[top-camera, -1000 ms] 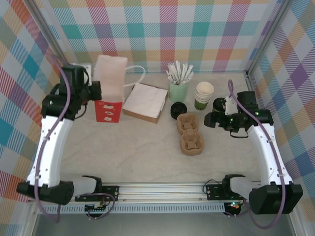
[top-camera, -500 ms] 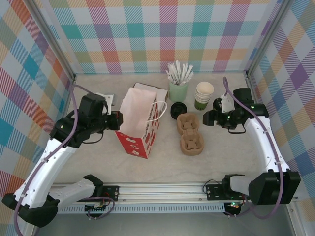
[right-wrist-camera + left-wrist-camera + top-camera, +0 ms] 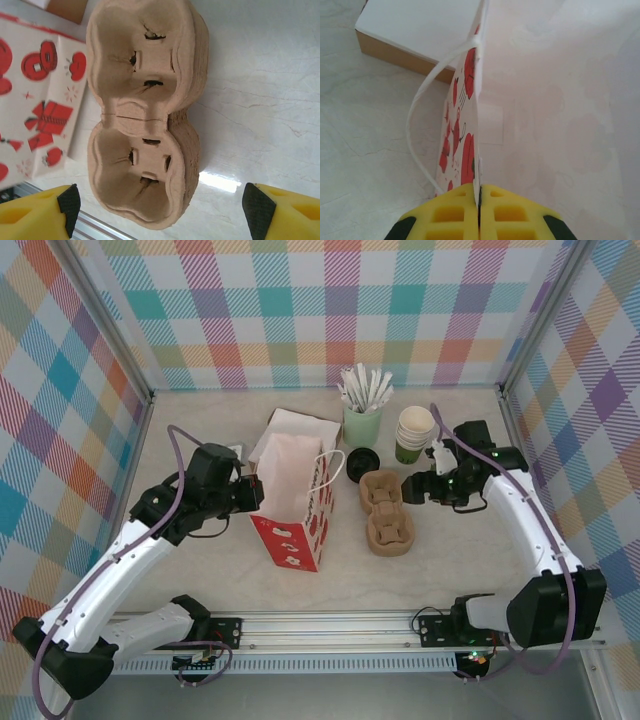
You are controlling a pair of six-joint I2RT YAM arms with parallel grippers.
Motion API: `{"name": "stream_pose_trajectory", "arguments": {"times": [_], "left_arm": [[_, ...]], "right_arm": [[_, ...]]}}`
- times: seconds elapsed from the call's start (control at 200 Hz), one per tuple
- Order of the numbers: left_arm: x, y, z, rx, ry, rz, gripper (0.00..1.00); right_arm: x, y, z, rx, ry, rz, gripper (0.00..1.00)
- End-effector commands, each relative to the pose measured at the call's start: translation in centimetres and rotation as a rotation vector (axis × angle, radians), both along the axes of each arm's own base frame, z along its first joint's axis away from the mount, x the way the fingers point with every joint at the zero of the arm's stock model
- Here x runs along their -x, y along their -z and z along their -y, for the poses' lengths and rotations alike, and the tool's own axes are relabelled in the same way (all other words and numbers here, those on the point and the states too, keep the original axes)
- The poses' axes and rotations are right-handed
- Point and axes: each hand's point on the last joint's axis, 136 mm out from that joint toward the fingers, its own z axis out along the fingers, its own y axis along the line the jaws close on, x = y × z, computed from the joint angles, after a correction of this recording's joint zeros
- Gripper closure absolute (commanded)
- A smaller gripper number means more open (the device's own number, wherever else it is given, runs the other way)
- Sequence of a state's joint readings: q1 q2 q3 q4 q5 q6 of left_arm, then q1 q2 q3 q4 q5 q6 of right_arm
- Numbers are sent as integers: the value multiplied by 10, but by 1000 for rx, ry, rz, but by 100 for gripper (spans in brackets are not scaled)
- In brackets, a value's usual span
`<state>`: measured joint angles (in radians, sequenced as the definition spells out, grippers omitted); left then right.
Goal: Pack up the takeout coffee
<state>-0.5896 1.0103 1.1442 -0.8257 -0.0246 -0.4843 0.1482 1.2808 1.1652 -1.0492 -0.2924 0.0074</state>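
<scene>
Pinching the top edge of the white paper gift bag with red prints (image 3: 295, 505), the left gripper (image 3: 479, 200) is clamped tight on that wall; the bag stands upright mid-table (image 3: 460, 550). The right gripper (image 3: 418, 488) hangs at the right side of the brown moulded-pulp two-cup carrier (image 3: 145, 115), fingers spread wide, holding nothing. The takeout coffee, a green cup with a round black lid (image 3: 362, 462), stands at the right, behind the right gripper.

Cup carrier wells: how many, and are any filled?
2. One well at the cup carrier's far end, near the black lids; one at its near end. Both empty; nested carriers beneath may hide more.
</scene>
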Motion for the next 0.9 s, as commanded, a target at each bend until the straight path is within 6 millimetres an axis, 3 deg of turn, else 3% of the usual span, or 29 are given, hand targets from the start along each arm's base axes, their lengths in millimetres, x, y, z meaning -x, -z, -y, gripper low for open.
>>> {"name": "stream_pose_trajectory", "arguments": {"times": [0.0, 0.345, 0.615, 0.895], "left_arm": [[-8, -13, -4, 14, -64, 71, 100], [-5, -7, -17, -25, -104, 81, 100], [-4, -12, -12, -6, -78, 89, 69], [10, -45, -50, -76, -149, 207, 50]], "right_arm": [[-6, -8, -6, 71, -161, 100, 14], [-6, -13, -38, 165, -676, 333, 10], [-8, 6, -52, 242, -924, 334, 9], [-11, 33, -51, 306, -1071, 307, 8]]}}
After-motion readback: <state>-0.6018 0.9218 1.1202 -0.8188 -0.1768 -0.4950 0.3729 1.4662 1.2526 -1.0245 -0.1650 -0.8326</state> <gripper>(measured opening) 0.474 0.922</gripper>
